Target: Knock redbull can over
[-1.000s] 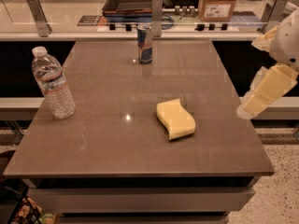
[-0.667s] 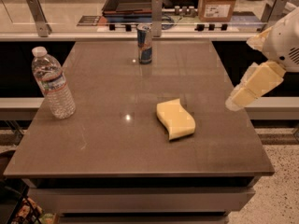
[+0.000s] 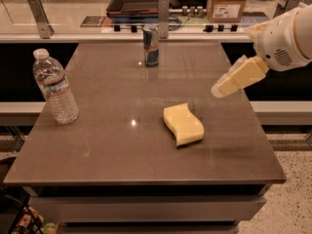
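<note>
Three things sit on the dark grey-brown rectangular table [image 3: 97, 150] in front of you. The slim blue-and-silver metal redbull can [image 3: 151, 46] stands upright at the table's far edge, upper centre of the frame, its long axis vertical. A clear plastic water bottle [image 3: 55, 87] with a white cap stands at the left, well apart from the can. A pale yellow, wavy sponge [image 3: 183, 125] lies flat just right of centre.

The cream-coloured gripper [image 3: 219, 88] hangs in the air at the right of the frame, above the table's right side, on a rounded white arm [image 3: 285, 38] that enters from the upper right. Its tip points down and to the left. You cannot tell from this view whether it is spread or closed.

The can lies to the upper left of the gripper, farther back and well apart, with bare tabletop between them. The sponge lies lower in the frame, off that line. Because the can is tall and narrow, a leftward push near its top should tip it.
</note>
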Controlling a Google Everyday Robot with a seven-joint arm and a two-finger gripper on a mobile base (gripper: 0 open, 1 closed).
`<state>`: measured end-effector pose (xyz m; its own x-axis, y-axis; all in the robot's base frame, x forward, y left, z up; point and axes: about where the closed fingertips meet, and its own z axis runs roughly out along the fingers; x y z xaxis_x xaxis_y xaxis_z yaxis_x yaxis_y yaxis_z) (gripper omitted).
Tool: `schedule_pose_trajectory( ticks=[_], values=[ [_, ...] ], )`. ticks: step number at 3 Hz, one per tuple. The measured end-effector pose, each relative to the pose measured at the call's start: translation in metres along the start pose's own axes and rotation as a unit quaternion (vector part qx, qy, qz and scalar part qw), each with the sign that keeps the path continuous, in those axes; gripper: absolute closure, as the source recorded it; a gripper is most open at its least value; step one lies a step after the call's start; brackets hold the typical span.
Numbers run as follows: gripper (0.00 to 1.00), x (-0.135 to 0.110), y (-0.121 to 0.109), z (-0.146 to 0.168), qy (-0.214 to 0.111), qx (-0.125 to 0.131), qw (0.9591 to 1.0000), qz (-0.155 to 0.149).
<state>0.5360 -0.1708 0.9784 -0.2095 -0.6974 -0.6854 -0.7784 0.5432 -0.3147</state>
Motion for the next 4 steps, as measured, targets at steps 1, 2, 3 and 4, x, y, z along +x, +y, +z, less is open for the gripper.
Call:
schedule_pose_trajectory(
  ticks=[1,2,3,4],
  values=[
    [0.00,-0.015,-0.016,0.023,-0.048,0.022,0.9986,-0.002],
    [0.00,-0.027,-0.027,0.049,-0.079,0.022,0.9966,-0.002],
    [0.00,-0.037,-0.043,0.111,-0.097,-0.012,0.9951,0.012],
    [0.00,-0.037,-0.043,0.111,-0.097,-0.012,0.9951,0.012]
  ],
)
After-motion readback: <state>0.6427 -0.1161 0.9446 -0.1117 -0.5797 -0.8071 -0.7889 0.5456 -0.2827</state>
